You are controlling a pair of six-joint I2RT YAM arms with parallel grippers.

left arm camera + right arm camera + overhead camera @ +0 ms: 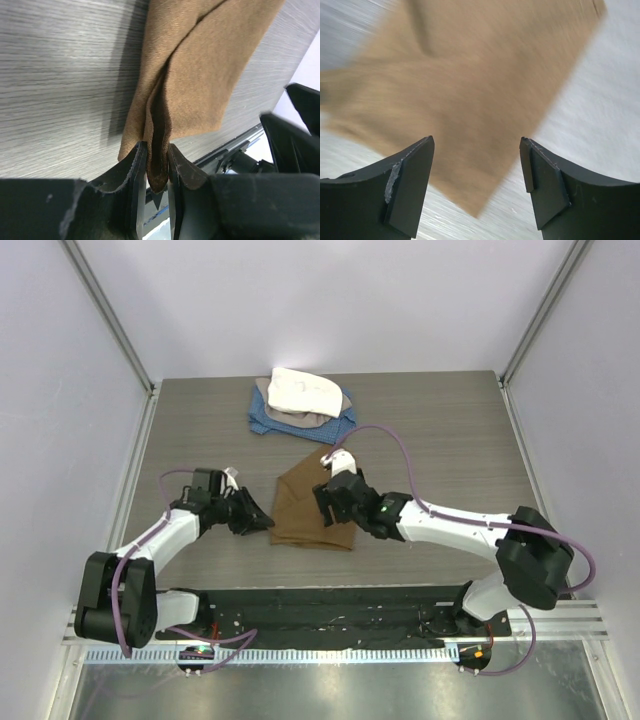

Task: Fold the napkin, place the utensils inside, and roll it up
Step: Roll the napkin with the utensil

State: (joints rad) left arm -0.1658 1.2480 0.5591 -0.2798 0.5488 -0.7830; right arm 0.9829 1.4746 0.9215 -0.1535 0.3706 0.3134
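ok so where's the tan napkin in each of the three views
Top external: napkin lies mid-table.
Left wrist: runs from top right to bottom centre, its edge pinched in the left gripper.
Right wrist: blurred, fills the upper middle, one corner pointing down between the fingers of the open right gripper.
Shared landmark: the grey wood-grain table under it.

Napkin mid-table, cloth stack behind it.
Napkin (300, 512) lies at the table's (450, 440) centre, closer to the near edge. Left gripper (266, 523) sits at its left edge with a fold of that edge clamped between the jaws. Right gripper (330, 505) is over its right half, jaws apart. At the far edge, centre, the upper cloth (303, 392) lies on the lower cloth (265, 422), just behind the napkin and not touching it.
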